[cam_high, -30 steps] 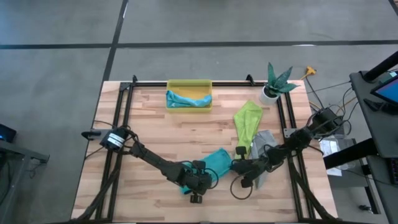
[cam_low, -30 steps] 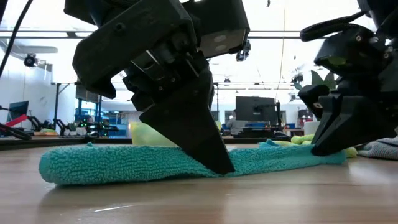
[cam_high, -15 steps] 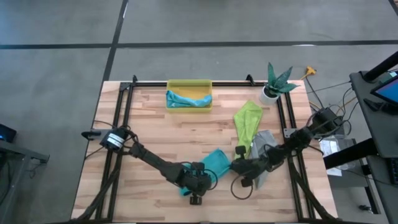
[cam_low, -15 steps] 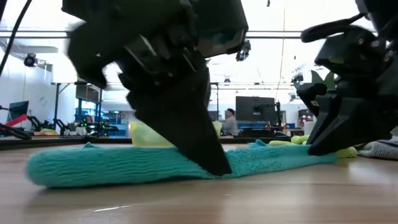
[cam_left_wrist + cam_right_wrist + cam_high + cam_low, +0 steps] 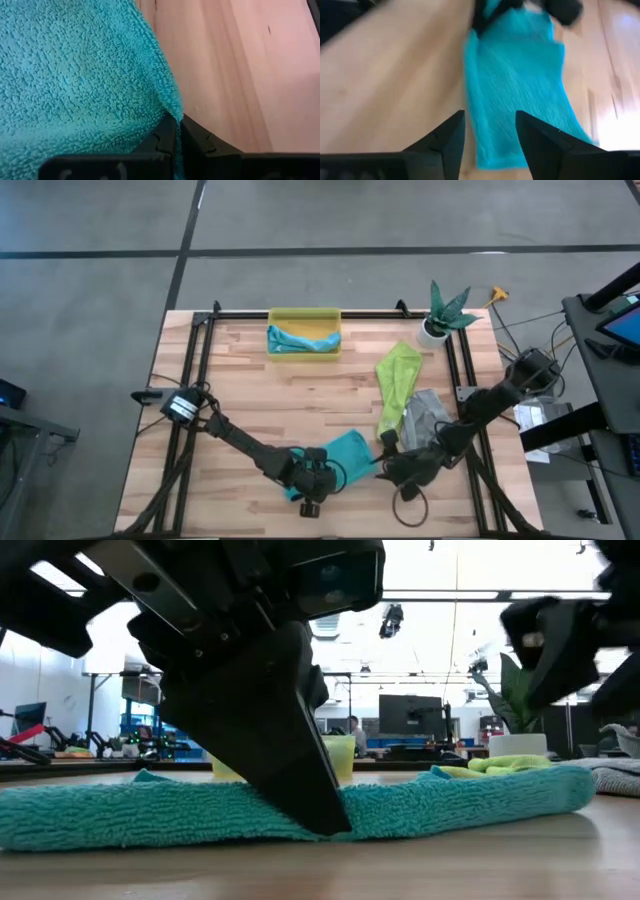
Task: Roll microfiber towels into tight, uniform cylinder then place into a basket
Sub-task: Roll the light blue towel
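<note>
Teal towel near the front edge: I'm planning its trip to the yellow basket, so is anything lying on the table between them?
Nothing visible does. In the high view bare wood runs from the teal towel, held by the left pincer, to the basket; the lime green towel lies off to the right.

Overhead, table-level, two wrist close-ups

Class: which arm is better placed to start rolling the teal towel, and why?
Probably the left. The left gripper is shut on the teal towel's edge; the right gripper is open, off the cloth.
</note>
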Action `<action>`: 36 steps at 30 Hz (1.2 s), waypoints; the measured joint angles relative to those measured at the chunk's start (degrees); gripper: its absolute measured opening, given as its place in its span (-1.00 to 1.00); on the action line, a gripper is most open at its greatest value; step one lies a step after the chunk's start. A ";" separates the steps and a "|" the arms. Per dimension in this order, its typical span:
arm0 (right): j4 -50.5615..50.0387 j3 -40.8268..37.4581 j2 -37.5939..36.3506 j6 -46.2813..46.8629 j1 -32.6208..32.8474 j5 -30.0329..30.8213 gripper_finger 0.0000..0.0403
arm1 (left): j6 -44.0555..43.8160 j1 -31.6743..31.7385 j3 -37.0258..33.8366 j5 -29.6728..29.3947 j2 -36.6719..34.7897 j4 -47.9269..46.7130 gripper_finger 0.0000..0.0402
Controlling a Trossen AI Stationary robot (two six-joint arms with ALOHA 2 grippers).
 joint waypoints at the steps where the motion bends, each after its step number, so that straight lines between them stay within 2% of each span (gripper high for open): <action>1: 0.47 0.49 -0.10 -0.72 0.40 -0.06 -0.13 | 0.00 -0.04 0.00 0.00 0.00 0.28 -1.00; 4: 3.07 1.77 1.01 -2.99 0.52 1.60 -0.12 | 0.32 -0.06 0.00 0.00 0.00 1.01 -1.00; 8: 2.01 2.46 5.52 -10.36 -0.93 5.33 -0.16 | 0.50 -0.04 0.38 -0.13 0.00 0.80 -1.00; 11: 1.97 2.91 8.10 -12.61 -3.39 8.50 -0.20 | 1.84 -0.12 0.52 -0.37 0.00 0.84 -1.00; 13: 2.44 3.56 9.36 -12.67 -5.70 8.37 -0.25 | 2.24 -0.16 0.52 -0.46 -0.04 0.84 -1.00; 15: 2.02 3.93 10.29 -12.00 -8.20 5.68 -0.30 | 2.96 -0.17 0.52 -0.80 -0.04 0.74 -1.00; 17: 1.21 4.17 10.44 -10.41 -10.32 -1.04 -0.36 | 3.01 -0.17 0.50 -1.89 -0.07 0.30 -1.00; 19: -1.18 4.17 10.48 -6.86 -12.12 -7.61 -0.42 | 1.67 -0.23 0.46 -2.88 -0.21 -1.31 -1.00; 22: -5.81 4.21 10.29 -0.38 -13.49 -12.67 -0.51 | -1.28 -0.43 0.75 -3.85 -0.41 -5.60 -0.96; 30: -8.02 3.49 10.24 5.55 -11.74 -13.15 -0.68 | -3.15 -1.06 0.85 -4.08 -1.81 -8.97 -0.81; 36: -7.11 3.61 9.53 5.32 -10.63 -13.15 -0.67 | -5.56 -2.05 0.79 -2.85 -6.08 -12.09 -0.81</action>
